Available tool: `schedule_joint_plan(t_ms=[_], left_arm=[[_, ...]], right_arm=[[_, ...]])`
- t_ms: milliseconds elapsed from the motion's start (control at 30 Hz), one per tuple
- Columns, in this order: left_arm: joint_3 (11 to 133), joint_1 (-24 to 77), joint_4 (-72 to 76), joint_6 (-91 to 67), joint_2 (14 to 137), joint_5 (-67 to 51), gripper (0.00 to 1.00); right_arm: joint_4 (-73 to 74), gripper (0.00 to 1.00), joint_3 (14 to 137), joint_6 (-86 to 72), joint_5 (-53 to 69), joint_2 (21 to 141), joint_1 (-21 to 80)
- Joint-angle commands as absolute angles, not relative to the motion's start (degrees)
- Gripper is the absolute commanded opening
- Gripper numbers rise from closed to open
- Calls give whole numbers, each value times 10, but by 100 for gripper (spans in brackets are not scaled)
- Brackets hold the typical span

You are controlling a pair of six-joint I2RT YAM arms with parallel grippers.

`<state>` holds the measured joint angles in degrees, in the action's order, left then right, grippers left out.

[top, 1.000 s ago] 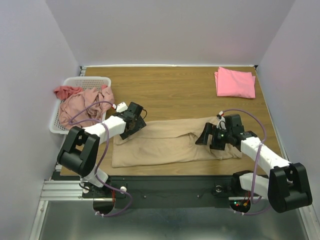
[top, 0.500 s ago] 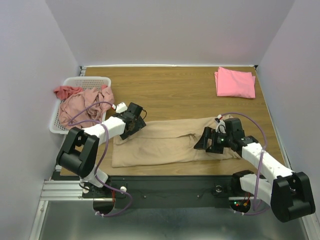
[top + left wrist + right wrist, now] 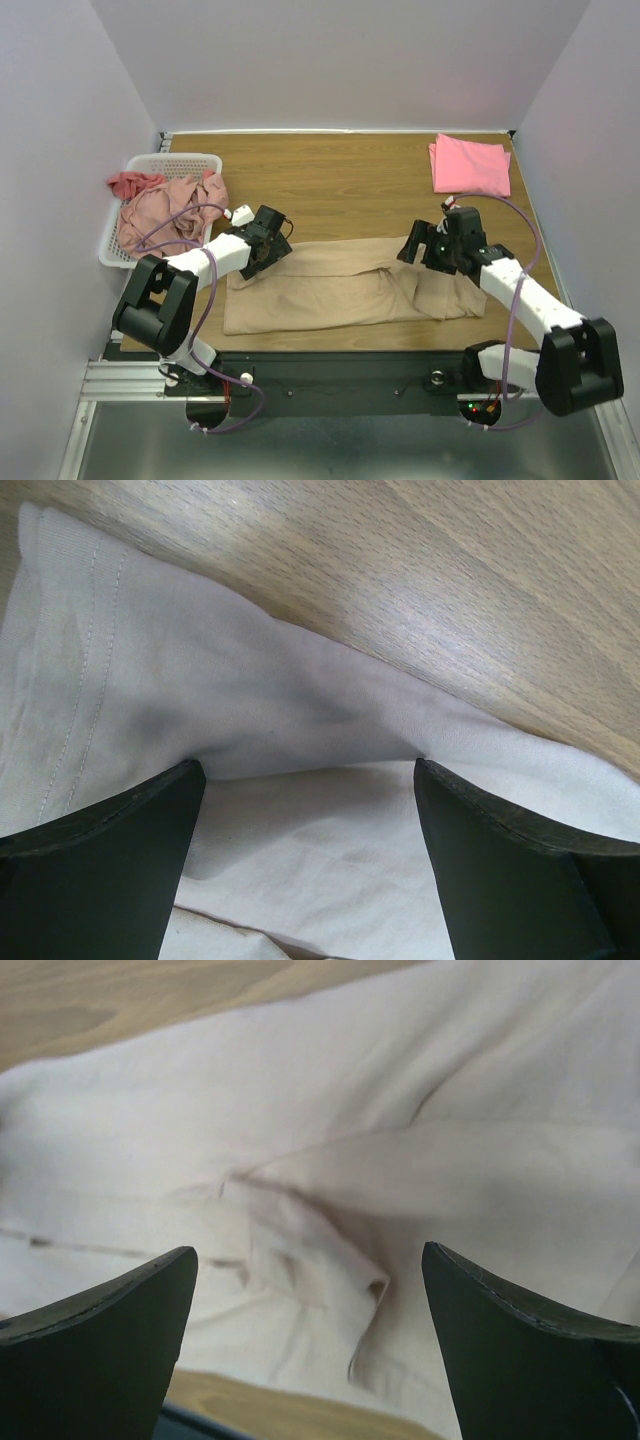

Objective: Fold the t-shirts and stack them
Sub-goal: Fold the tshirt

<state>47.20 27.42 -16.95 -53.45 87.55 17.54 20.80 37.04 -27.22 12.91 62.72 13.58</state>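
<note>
While the tan t-shirt (image 3: 330,290) lies spread along the worktop's (image 3: 340,190) near edge, the left tool (image 3: 260,256) and right tool (image 3: 418,250) hover over opposite ends, jaws wide apart and empty. Best to pinch matching edges low, then fold evenly.

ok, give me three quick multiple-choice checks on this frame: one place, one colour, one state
1. Where on the table does the folded bright pink t-shirt lie?
A. near left corner
B. far right corner
C. centre of the near edge

2. What colour is the large spread-out t-shirt under both arms?
A. tan
B. blue
C. black

3. How do the left gripper and the right gripper stand?
A. both shut on cloth
B. left shut, right open
C. both open, gripping nothing

Key:
1 B: the top view shows it by the far right corner.
2 A: the large spread-out t-shirt is tan in every view.
3 C: each wrist view shows fingers wide apart above cloth.
</note>
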Motion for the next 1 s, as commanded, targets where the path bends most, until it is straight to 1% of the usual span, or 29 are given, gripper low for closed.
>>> schedule_joint_plan(t_ms=[0,100,233,333,567,733,833,933,967], left_arm=[[458,276,-196,-539,867,178,98],[461,276,-197,-539,866,178,99],[464,276,-197,-540,868,175,98],[464,276,-199,-541,870,178,99],[475,276,-202,-541,879,180,98],[479,276,-204,-541,882,179,98],[478,276,-205,-541,875,178,98],[481,276,-213,-538,868,180,98],[483,275,-215,-537,862,182,98]], right_arm=[[190,100,411,-262,57,699,140],[166,100,417,-246,95,729,140],[130,100,409,-235,252,748,141],[111,100,384,-244,317,740,143],[100,100,344,-269,401,701,170],[100,100,345,-289,385,690,256],[102,100,352,-292,357,656,261],[119,100,362,-297,291,627,262],[125,100,366,-300,242,610,261]])
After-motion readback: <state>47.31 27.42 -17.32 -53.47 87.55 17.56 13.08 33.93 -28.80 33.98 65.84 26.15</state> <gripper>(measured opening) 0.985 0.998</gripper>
